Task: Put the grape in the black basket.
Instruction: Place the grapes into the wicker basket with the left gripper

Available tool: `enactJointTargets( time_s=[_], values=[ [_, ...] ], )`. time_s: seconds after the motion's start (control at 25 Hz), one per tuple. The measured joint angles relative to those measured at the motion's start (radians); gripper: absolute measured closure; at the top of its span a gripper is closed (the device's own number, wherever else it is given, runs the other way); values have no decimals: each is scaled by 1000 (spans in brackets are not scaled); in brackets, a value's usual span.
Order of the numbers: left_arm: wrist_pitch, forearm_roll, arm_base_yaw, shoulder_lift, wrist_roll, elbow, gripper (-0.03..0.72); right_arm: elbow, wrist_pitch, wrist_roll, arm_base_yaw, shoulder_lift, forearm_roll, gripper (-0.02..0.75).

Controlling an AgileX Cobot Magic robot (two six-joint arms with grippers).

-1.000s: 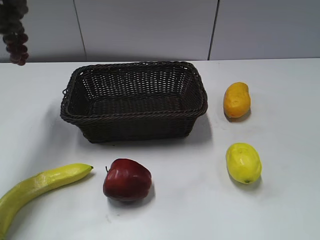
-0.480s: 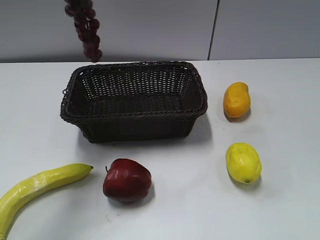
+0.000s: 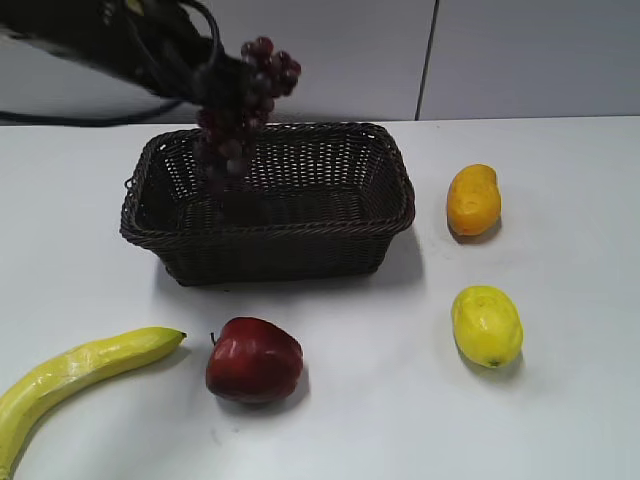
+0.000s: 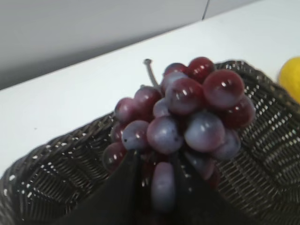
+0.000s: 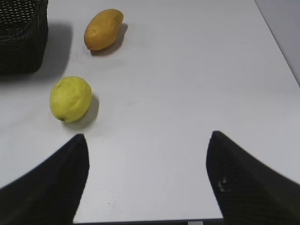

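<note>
L gripper (image 4: 154, 187) clamped on grape (image 3: 235, 115), bunch hanging vertical over black basket (image 3: 270, 235) left half; R gripper (image 5: 145, 178) wide open, empty.

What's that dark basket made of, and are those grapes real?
The basket looks like woven wicker or plastic cane: open lattice walls, braided rim, slight sheen. The grapes, held in the left pincer, are glossy with a dusty bloom and a stiff grey stem; possibly plastic, but I can't tell.
</note>
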Motion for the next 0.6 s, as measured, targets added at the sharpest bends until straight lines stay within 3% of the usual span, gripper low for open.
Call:
enactJointTargets(
  time_s=[0.16,0.2,0.36,0.4,0.6],
  values=[
    [32,22,-13,60,0,0,514,0,0,0,0,0,0,145],
    [40,25,-15,66,0,0,484,0,0,0,0,0,0,145],
    [50,33,-17,67,0,0,135,0,0,0,0,0,0,145],
    [50,33,-17,66,0,0,95,0,0,0,0,0,0,145],
    [88,36,-17,6,0,0,84,0,0,0,0,0,0,145]
  ],
)
